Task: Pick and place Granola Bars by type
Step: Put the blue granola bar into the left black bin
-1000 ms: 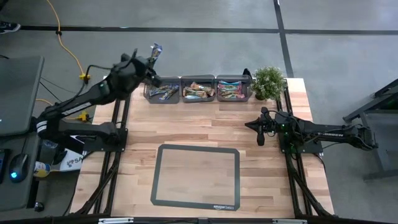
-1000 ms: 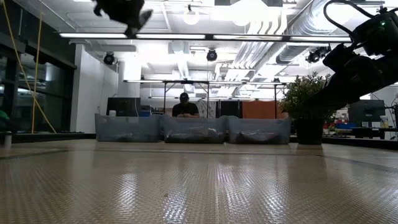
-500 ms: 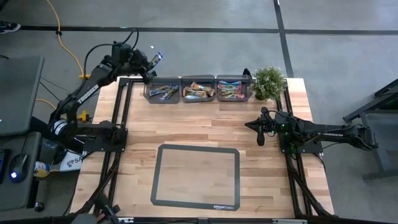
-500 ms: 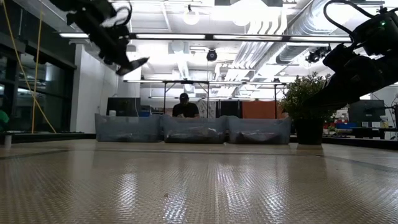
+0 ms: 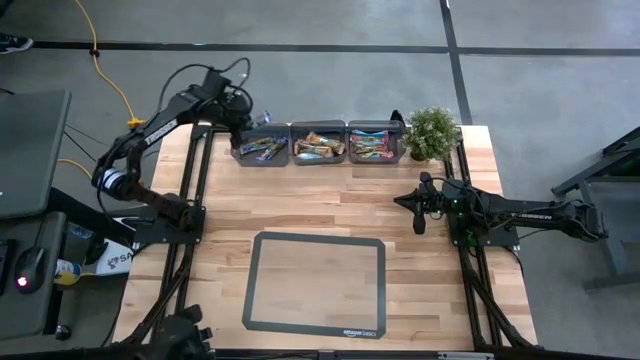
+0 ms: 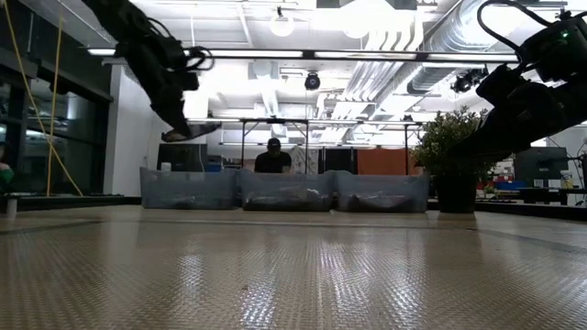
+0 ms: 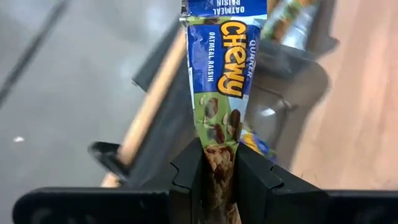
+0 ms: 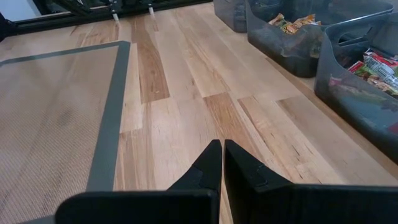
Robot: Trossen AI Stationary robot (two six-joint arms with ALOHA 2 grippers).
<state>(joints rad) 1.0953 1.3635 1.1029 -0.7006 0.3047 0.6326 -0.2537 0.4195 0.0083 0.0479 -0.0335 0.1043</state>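
From table height the three clear plastic bins [image 6: 284, 191] show only as frosted walls — their contents are a blur there, and a person [image 6: 273, 158] seated behind them is partly hidden by the middle one. The left gripper [image 5: 252, 119] hangs above the far left corner of the pale wooden table [image 5: 340, 205], over the leftmost bin [image 5: 261, 147], its arm arched up from the left side and bent down at the wrist. Its jaws are pinched narrowly on one end of a blue-and-green shiny-wrapped granola bar [image 7: 222, 81]; the gripped end is hidden between the dark fingers [image 7: 186, 171] and the far end is cut off by the wrist view's edge. More colourful wrapped bars [image 5: 322, 146] lie in all three bins. The right gripper [image 8: 221, 163] hovers low over bare wood at the table's right, jaws pressed together and empty — beside a grey-bordered mesh mat [image 5: 315, 281], near a small green potted plant [image 5: 431, 131].
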